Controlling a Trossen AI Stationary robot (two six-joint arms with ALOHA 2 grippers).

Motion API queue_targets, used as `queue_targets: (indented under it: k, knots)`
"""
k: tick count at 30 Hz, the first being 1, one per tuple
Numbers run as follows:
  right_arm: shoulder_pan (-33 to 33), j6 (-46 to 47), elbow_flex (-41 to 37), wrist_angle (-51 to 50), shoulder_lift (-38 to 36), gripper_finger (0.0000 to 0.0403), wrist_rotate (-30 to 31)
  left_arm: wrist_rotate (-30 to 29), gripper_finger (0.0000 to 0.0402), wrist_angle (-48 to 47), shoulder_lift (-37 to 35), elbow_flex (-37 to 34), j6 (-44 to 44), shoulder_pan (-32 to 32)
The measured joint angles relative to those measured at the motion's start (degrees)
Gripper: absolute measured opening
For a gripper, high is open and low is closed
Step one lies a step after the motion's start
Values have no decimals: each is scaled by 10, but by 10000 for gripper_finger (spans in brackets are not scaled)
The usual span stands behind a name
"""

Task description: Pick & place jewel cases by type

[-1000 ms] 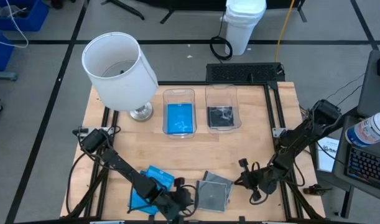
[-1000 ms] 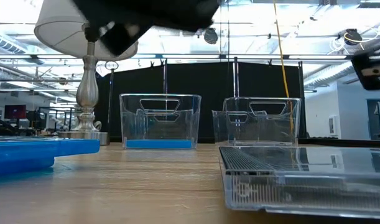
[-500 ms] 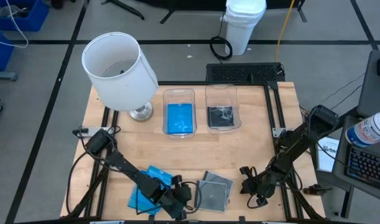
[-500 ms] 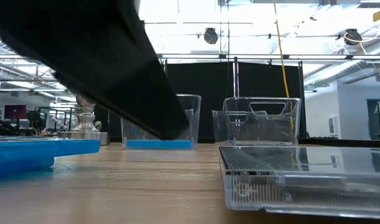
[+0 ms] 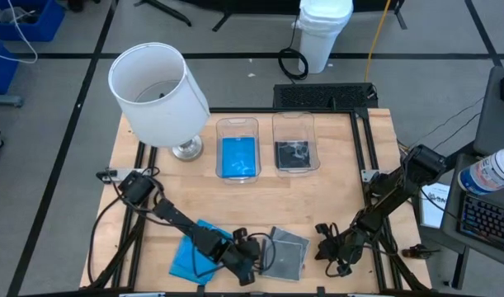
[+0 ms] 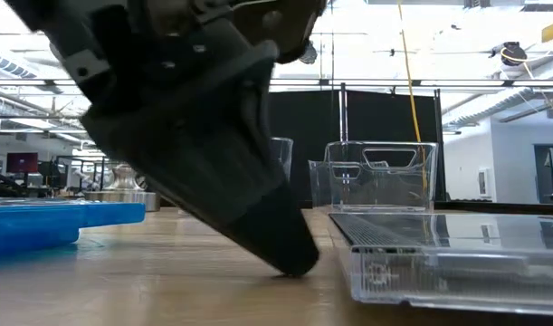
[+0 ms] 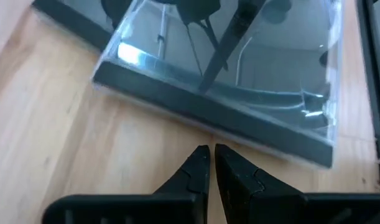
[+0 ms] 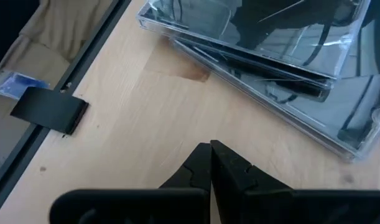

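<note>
Left gripper (image 7: pixel 208 163) nearly shut, empty, tips at the table. Clear case (image 7: pixel 230 81) lies flat just ahead, its near edge running across the fingers. Right gripper (image 8: pixel 211 158) shut, empty, farther from its side; left is nearer.

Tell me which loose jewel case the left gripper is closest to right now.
The top clear, dark-grey-lined jewel case at the table's front middle: the shut left gripper sits just off its edge. The blue jewel cases lie farther along, under the left arm.
</note>
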Motion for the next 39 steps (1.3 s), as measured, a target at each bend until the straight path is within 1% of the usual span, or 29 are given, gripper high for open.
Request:
queue_targets:
  k: [6, 11, 17, 24, 29, 36, 39]
  knots:
    - [-6, -13, 0, 8, 5, 0, 30, 2, 35, 13, 0, 0, 35, 20]
    - [-13, -31, -1, 8, 5, 0, 74, 10, 35, 15, 0, 0, 65, 45]
    - [-27, -35, -1, 9, 5, 0, 74, 16, 35, 14, 0, 0, 83, 68]
    - [-40, -52, -1, 9, 5, 0, 71, 18, 35, 20, 0, -1, 109, 77]
    - [-46, -56, -2, 4, 5, 0, 102, 18, 35, 20, 0, -2, 109, 80]
    - [-63, -55, -6, 8, 4, 0, 104, 14, 35, 19, 0, -2, 110, 84]
    - [-72, -49, -14, 13, 3, 0, 108, 11, 35, 16, 0, -2, 123, 85]
